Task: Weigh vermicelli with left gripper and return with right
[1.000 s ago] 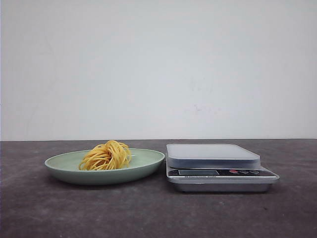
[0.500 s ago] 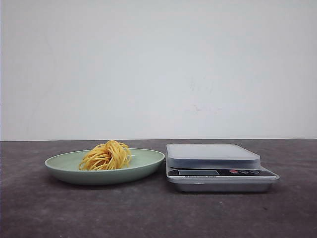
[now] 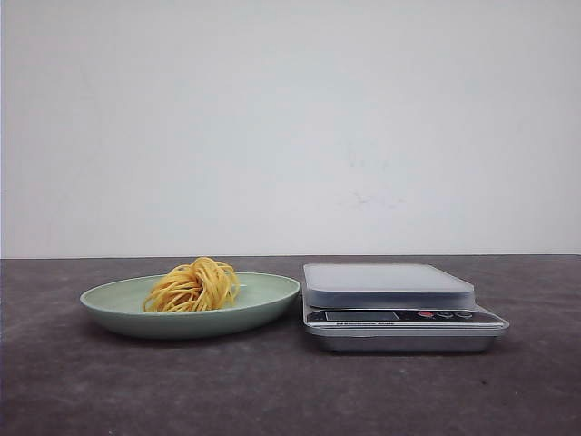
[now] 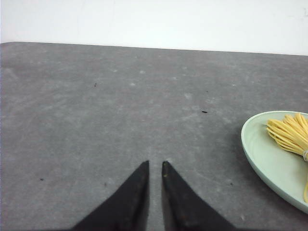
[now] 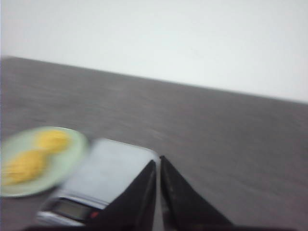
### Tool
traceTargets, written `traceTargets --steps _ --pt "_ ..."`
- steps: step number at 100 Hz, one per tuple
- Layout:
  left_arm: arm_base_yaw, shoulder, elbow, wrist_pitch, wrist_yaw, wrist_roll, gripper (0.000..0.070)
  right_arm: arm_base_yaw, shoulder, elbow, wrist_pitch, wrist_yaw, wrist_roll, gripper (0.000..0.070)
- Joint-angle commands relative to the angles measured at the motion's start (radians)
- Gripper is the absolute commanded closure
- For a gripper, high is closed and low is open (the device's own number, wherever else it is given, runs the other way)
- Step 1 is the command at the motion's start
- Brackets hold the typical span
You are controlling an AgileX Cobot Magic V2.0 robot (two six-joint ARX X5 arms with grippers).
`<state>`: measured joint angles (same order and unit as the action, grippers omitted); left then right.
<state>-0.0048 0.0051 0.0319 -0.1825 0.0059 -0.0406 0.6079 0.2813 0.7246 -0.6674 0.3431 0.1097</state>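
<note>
Vermicelli [image 3: 193, 285] sits as one coiled bundle on the green plate [image 3: 268, 295], about at the plate's middle in the front view. Nothing is touching it. I read this as the very start: nothing weighed yet.

Scale [image 3: 399, 309] is just beside the plate on the robot's right, rims near or touching; can't tell which. Its platform is bare and its display faces the front camera, so a reading should be visible once the bundle lands. Side-by-side layout makes sense to me: short hop from plate to platform for the left arm, short hop back for the right.

Left pincer [image 4: 155, 166] is over bare desk [image 4: 96, 110], off to the side of the plate, tips nearly together with only a thin slit, holding nothing. It needs to spread before going in.

Right pincer [image 5: 158, 162] is likewise almost closed and empty, pointed over the scale's far corner. That view is blurred; the bundle even looks doubled there, so I don't trust it for detail.

Neither arm shows in the front view.

Loose strands: expect some to trail or snag on lift.
</note>
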Motion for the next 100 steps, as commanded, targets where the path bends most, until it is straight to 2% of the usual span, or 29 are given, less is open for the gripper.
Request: traceTargets --steps 1,12,21,31,61,86,100 --pt "0.0 -0.002 -0.018 -0.005 0.005 0.003 0.0688 -0.146 -0.018 -0.042 0.035 -0.043 -0.01 0.0693" --pt "0.0 -0.002 -0.018 -0.005 0.003 0.003 0.0688 -0.363 -0.064 -0.167 0.132 -0.17 -0.015 0.0693" --pt "0.0 -0.002 -0.018 -0.005 0.003 0.003 0.0688 -0.486 -0.123 -0.275 0.221 -0.2 -0.029 0.0693" --pt "0.0 -0.002 -0.018 -0.005 0.002 0.003 0.0688 -0.563 -0.194 -0.391 0.303 -0.213 -0.032 0.0693" --pt "0.0 -0.002 -0.018 -0.005 0.002 0.003 0.0688 -0.599 -0.277 -0.632 0.475 -0.215 -0.039 0.0693" --pt "0.0 -0.002 -0.018 -0.005 0.002 0.003 0.0688 -0.599 -0.277 -0.71 0.489 -0.239 -0.036 0.0693" --pt "0.0 -0.002 -0.018 -0.005 0.002 0.003 0.0688 -0.599 -0.277 -0.71 0.487 -0.262 -0.076 0.0693"
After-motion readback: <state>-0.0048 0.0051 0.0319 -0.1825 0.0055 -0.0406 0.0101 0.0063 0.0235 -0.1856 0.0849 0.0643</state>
